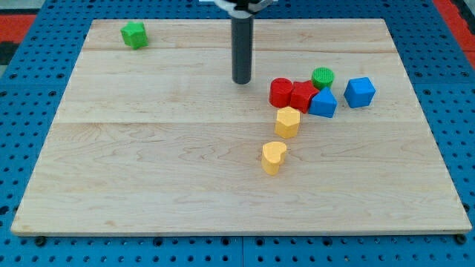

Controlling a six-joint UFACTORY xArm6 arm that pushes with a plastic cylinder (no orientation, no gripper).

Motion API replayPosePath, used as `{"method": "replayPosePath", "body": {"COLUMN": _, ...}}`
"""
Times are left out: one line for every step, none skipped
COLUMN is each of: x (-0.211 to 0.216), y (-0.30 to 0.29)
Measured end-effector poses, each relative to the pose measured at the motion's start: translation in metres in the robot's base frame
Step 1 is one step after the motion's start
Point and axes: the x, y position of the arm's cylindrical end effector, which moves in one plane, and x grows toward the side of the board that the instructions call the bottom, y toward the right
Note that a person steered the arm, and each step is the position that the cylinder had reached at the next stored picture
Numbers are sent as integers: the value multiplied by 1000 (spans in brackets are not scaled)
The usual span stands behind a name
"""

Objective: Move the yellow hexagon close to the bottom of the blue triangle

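One bare rod, nothing held: my tip rests on the board, up-left of the yellow hexagon, apart from it. The hexagon sits just below-left of the blue triangle, beneath the red blocks. Looks light, rigid, slippery; I'd push its left face rightward.

The yellow hexagon is a small six-sided block that stands flat on the wooden board, right of the centre of the view. The blue triangle lies flat near it, up and to the view's right, with a small gap between the two. The hexagon is close to the lower left corner of the triangle, not directly under it.
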Motion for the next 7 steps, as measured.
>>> {"method": "replayPosePath", "body": {"x": 65, "y": -3}}
{"method": "replayPosePath", "body": {"x": 105, "y": -5}}
{"method": "replayPosePath", "body": {"x": 168, "y": -26}}
{"method": "replayPosePath", "body": {"x": 233, "y": 7}}
{"method": "replayPosePath", "body": {"x": 250, "y": 39}}
{"method": "replayPosePath", "body": {"x": 246, "y": 69}}
{"method": "replayPosePath", "body": {"x": 209, "y": 60}}
